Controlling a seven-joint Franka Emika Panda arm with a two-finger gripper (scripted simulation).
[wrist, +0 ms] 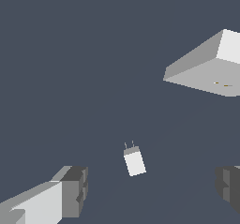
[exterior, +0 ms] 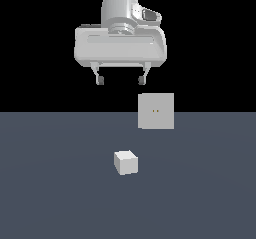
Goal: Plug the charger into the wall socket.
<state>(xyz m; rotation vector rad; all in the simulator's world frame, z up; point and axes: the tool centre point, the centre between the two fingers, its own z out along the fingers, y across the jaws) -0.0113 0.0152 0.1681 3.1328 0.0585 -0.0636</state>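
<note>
The charger [exterior: 126, 162] is a small off-white cube lying on the dark grey floor; in the wrist view the charger [wrist: 134, 161] shows two thin prongs on one end. The wall socket [exterior: 156, 111] is a light-grey upright square panel with two tiny orange dots, standing behind the charger and toward the exterior view's right; the wall socket [wrist: 206, 68] also shows in the wrist view. My gripper [exterior: 121, 79] hangs open high above the charger, holding nothing. Both fingers [wrist: 72, 190] show in the wrist view, well apart.
The dark grey floor [exterior: 50, 183] stretches around both objects. Above the floor's far edge the background is black.
</note>
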